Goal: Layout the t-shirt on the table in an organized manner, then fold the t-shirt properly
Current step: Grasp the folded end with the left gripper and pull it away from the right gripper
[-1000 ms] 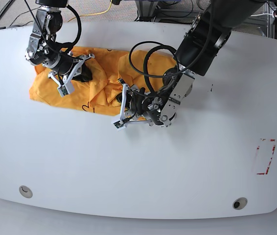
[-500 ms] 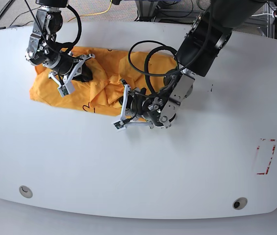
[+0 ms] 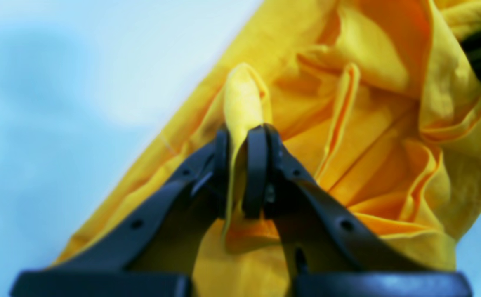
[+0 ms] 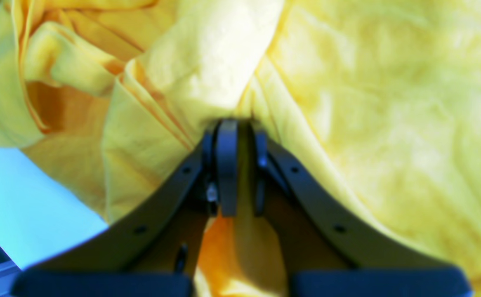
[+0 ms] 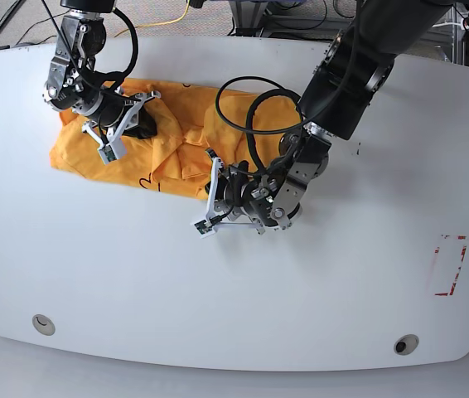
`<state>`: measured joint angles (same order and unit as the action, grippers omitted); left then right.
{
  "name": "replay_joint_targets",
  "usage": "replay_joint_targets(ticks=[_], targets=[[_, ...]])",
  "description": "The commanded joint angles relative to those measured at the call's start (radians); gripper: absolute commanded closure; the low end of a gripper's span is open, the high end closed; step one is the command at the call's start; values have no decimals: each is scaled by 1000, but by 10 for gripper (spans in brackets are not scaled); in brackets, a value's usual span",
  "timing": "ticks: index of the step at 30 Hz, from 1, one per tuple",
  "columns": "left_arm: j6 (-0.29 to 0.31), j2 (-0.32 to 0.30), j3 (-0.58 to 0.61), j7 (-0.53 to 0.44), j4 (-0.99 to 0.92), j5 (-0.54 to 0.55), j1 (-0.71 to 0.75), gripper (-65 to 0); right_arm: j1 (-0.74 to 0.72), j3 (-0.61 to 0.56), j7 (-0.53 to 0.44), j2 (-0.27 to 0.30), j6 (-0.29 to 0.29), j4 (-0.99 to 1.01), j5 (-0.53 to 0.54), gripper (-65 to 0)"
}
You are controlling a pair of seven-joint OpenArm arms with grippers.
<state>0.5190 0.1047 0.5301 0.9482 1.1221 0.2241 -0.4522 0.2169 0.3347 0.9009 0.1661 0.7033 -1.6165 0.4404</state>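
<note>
The t-shirt [image 5: 164,133] is orange-yellow and very wrinkled, bunched in a long heap on the far left part of the white tabletop [image 5: 234,282] in the base view. A thin black line print shows near its front edge.

The left claw [image 3: 240,173] is clamped on a raised fold of the t-shirt; in its wrist view the yellow cloth stands up between the two dark fingers [image 3: 257,165], and the bare tabletop is seen to the left of the cloth. The right claw [image 4: 236,165] is also clamped on the t-shirt, with the cloth drawn in tight pleats to its tips.

The base view shows what the wrist views do not: the left claw [image 5: 218,186] holds the near right edge of the heap, the right claw [image 5: 135,124] holds its far left part, and a red tape outline [image 5: 448,265] lies well apart on the right. Two grey grommets [image 5: 43,323] sit near the front edge.
</note>
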Motion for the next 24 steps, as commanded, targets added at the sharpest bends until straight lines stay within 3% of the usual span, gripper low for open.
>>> replay_joint_targets(ticks=[1, 16, 24], targets=[[-1, 28, -3, -19, 14, 7, -27, -29, 0, 2, 34, 10, -5, -8, -32, -51], [-3, 52, -3, -24, 14, 7, -43, -31, 0, 2, 34, 10, -5, -9, -32, -51], [-49, 52, -3, -62, -27, 13, -70, -35, 0, 2, 34, 10, -5, -9, -32, -51]])
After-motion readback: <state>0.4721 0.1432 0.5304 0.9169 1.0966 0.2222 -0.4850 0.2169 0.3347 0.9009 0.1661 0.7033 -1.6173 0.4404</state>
